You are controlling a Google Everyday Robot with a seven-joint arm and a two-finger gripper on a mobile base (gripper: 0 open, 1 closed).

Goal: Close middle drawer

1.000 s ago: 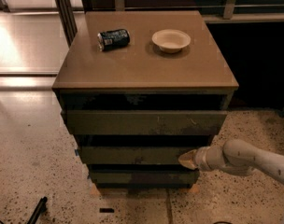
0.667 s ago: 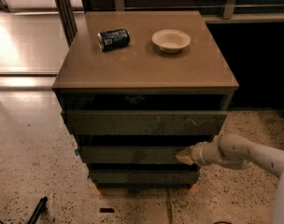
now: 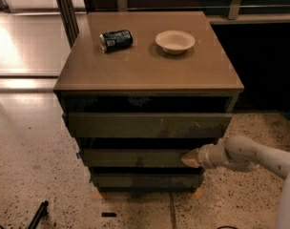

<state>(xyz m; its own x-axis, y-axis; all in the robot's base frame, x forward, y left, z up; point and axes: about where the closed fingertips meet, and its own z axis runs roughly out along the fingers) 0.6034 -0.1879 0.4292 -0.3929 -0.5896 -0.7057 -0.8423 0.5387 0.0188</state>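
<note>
The middle drawer [image 3: 135, 158] is the dark grey-brown front strip second from the top of the cabinet. It stands slightly out, with a dark gap above it. My gripper [image 3: 189, 158] comes in from the right on a pale arm [image 3: 252, 155]. Its tan tip is pressed together to a point and touches the right end of the middle drawer's front. It holds nothing. The drawer's inside is hidden from this angle.
The top drawer front [image 3: 147, 125], with pale scratches, sticks out further above. The shorter lowest drawer front [image 3: 145, 180] is below. A dark can [image 3: 116, 40] and a white bowl [image 3: 175, 41] lie on the cabinet top [image 3: 150, 70]. A speckled floor surrounds the cabinet, and a dark object [image 3: 37, 213] lies at the lower left.
My gripper and arm have edged a little to the left, against the right end of the middle drawer front. The drawer front itself shows no clear shift.
</note>
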